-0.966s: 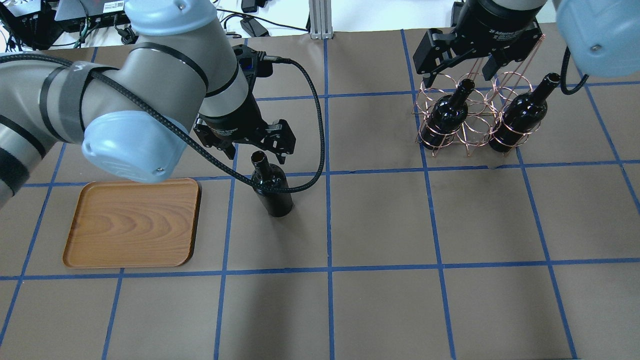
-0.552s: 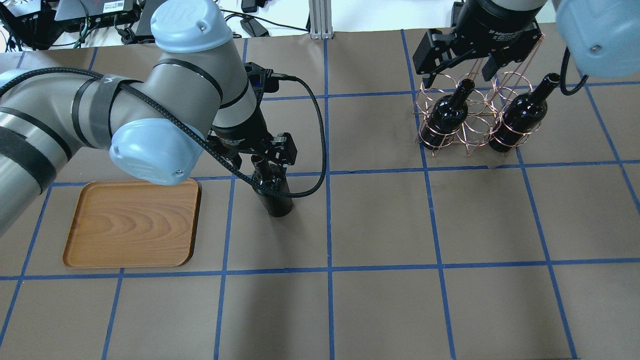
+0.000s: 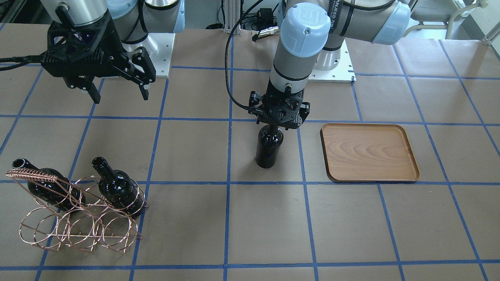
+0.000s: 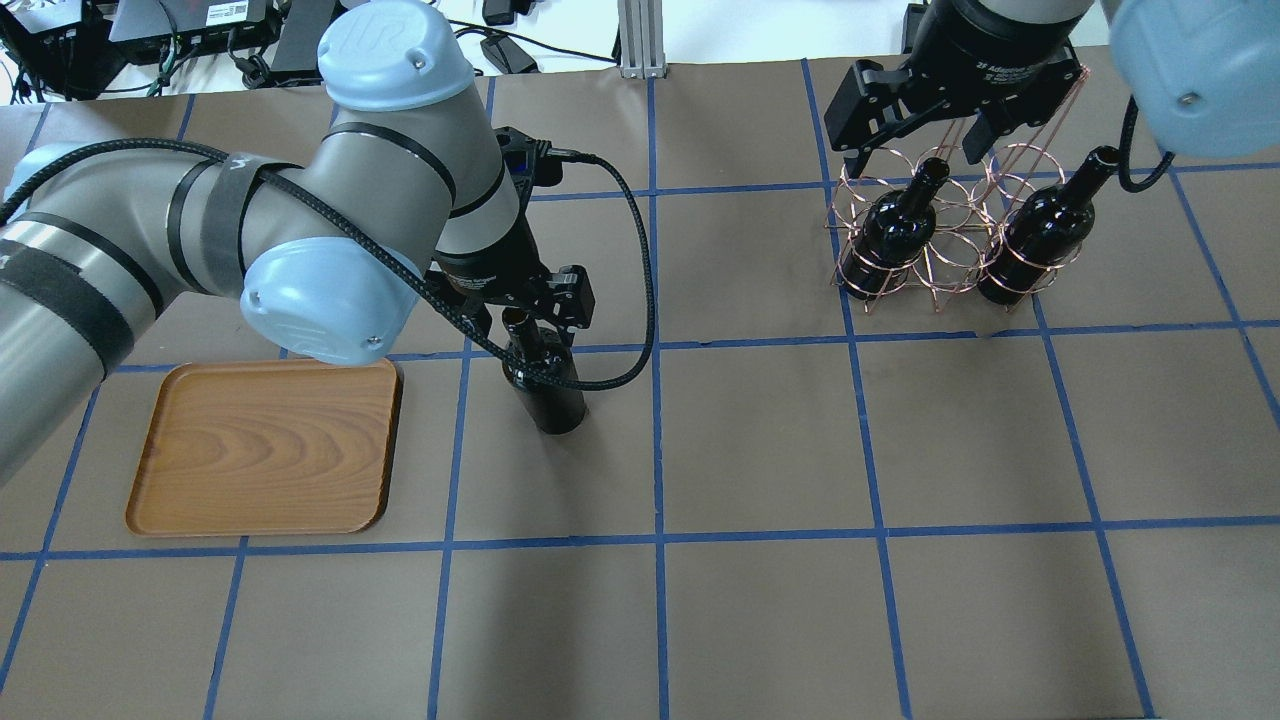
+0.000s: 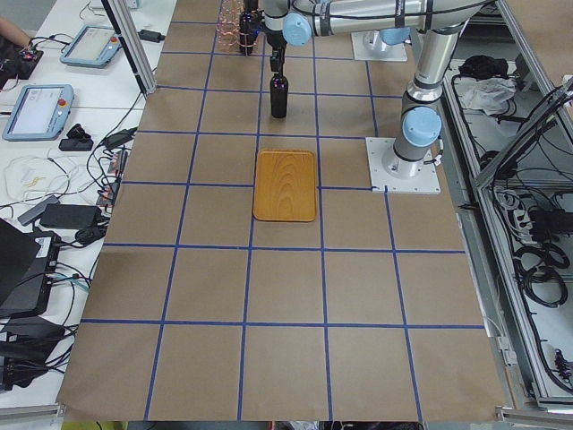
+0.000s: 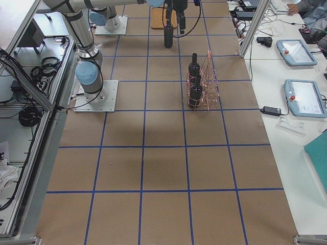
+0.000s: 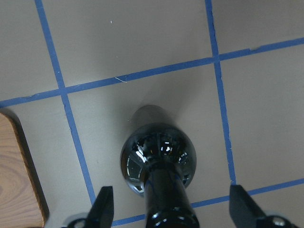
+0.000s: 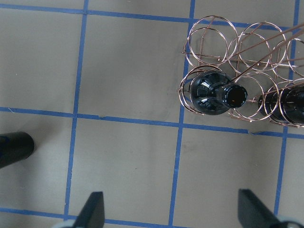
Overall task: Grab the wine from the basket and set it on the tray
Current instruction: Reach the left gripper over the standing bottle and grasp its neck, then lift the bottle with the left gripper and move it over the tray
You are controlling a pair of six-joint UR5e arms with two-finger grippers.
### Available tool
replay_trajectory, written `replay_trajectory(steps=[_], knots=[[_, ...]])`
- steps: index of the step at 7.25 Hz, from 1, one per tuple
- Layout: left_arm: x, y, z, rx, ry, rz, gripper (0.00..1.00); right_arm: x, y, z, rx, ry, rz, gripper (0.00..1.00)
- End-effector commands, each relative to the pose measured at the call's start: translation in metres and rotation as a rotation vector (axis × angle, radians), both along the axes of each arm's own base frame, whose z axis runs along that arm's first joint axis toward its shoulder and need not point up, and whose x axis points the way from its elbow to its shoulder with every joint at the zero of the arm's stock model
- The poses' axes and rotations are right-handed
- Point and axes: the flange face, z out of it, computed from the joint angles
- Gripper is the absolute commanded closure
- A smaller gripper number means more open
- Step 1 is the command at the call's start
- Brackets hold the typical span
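One wine bottle [image 4: 545, 385] stands upright on the table, right of the wooden tray [image 4: 260, 445]. My left gripper [image 4: 525, 315] is open and straddles its neck; in the left wrist view the fingers [image 7: 102, 209] stand clear of the neck on both sides of the bottle [image 7: 156, 156]. The tray is empty. The copper wire basket [image 4: 940, 255] stands at the far right and holds two more bottles [image 4: 895, 235] [image 4: 1040, 235]. My right gripper [image 4: 912, 155] is open and empty, above and behind the basket.
Brown paper with blue tape lines covers the table [image 4: 760, 450]. A black cable [image 4: 640, 290] loops from my left wrist past the standing bottle. The tray's edge [image 7: 19, 175] shows left of the bottle in the left wrist view.
My left gripper has moved down from above the bottle's mouth to around its neck, still open. The right arm, basket and tray have not moved.
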Motion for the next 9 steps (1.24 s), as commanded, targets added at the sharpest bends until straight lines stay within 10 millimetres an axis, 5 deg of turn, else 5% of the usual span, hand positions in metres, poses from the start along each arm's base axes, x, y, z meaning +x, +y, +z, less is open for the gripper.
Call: replay_trajectory(steps=[1,2,3,4,7,9], knots=[[0.001,-0.001,-0.002,0.002,0.000,-0.017,0.51,0.000,0.001,0.000,-0.001,-0.001,0.000,0.00],[0.001,-0.001,-0.002,0.003,0.000,-0.023,0.56,0.000,0.000,-0.001,0.001,-0.001,-0.001,0.00],[0.001,-0.002,-0.002,0.003,0.000,-0.022,0.72,0.000,0.000,-0.001,0.001,-0.001,0.000,0.00],[0.001,-0.002,-0.002,0.003,-0.001,-0.022,1.00,0.000,0.000,-0.001,0.001,-0.001,-0.001,0.00],[0.010,-0.007,0.010,-0.032,-0.049,-0.075,1.00,0.000,0.001,0.000,-0.001,-0.001,0.000,0.00],[0.058,-0.024,0.034,-0.057,-0.102,-0.066,1.00,0.001,0.000,-0.001,0.001,-0.001,0.002,0.00]])
